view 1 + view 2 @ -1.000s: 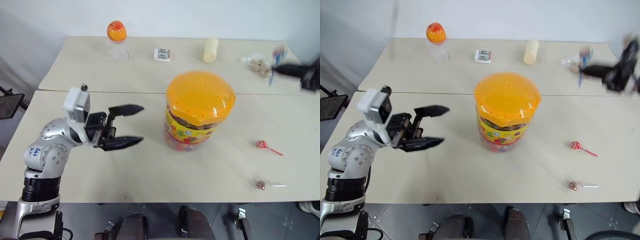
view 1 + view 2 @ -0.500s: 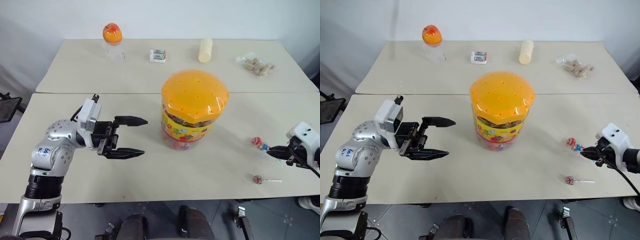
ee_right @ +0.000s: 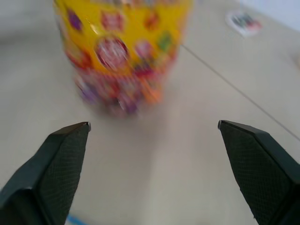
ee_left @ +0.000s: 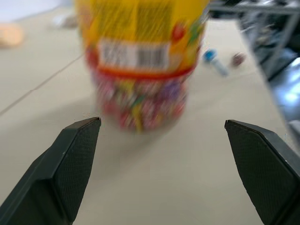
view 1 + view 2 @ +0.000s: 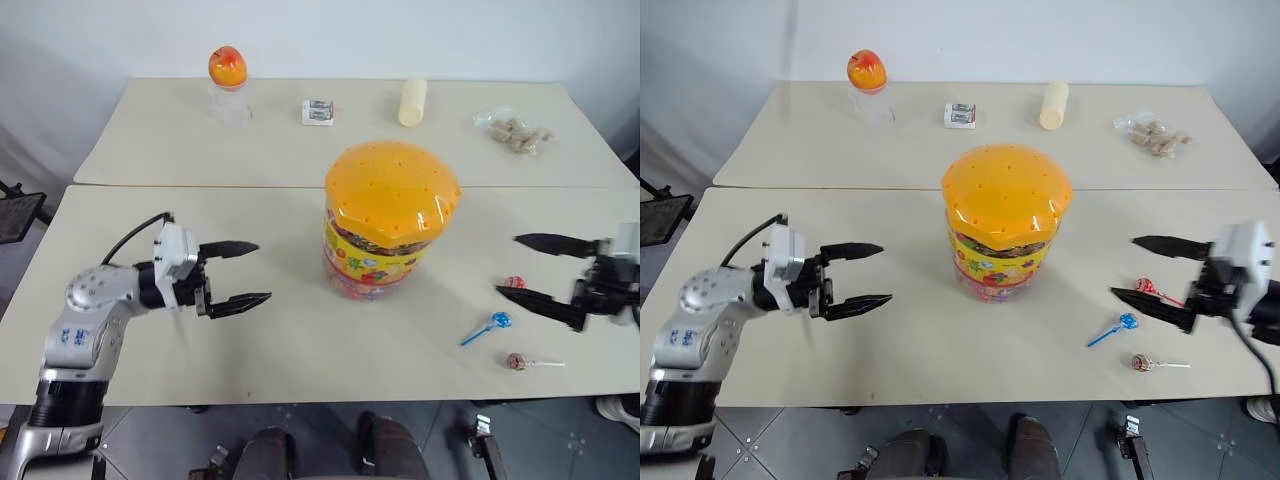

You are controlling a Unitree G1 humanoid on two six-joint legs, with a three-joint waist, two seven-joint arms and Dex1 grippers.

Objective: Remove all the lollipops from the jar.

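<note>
Orange-lidded and clear-walled, the jar [image 5: 391, 222] stands upright near the middle of the near worktop [image 5: 300, 350], just this side of the seam where the far worktop [image 5: 150, 130] butts against it. Its domed lid is on, and wrapped sweets show through its lower wall.

Three lollipops lie flat on the near worktop to the right of the jar, well apart from it. A blue lollipop [image 5: 487, 327] with a blue stick lies nearest the jar, a red lollipop [image 5: 515, 283] is beyond it, partly behind the right tool, and a third lollipop [image 5: 530, 362] with a white stick lies closest to the near edge.

Left tool [image 5: 243, 273] hangs level over the worktop to the left of the jar, its two black fingers spread wide with nothing between them, and a broad bare stretch separates it from the jar. Right tool [image 5: 541, 269] hovers at the right edge, fingers also spread wide and empty, above the red lollipop and pointing toward the jar.

Along the far worktop stand a clear cup [image 5: 229, 81] with a red-and-orange apple on top, a small packet [image 5: 318, 111], a pale cylinder [image 5: 411, 101] and a clear snack bag [image 5: 510, 129].
</note>
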